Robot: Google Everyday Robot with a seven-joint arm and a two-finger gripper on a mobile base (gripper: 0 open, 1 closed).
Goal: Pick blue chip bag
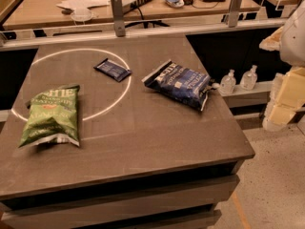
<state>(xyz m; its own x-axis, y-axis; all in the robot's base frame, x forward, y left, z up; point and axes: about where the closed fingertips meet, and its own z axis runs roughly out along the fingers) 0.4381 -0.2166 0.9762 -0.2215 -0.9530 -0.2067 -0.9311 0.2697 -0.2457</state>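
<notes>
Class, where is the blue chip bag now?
In the camera view, the blue chip bag lies on the right half of the table, right of the small blue packet; the gripper sits beyond the table's right edge.

Tally on the table [143, 142]:
- two large chip bags: one blue chip bag [178, 84], right of centre, and one green chip bag [50, 116], left
- one small dark-blue packet [112, 69], upper centre
- one ring of light [125, 92]

Off the table:
- two clear bottles [228, 82], right
- one gripper [286, 99], mine, at the right edge, mid-height
</notes>
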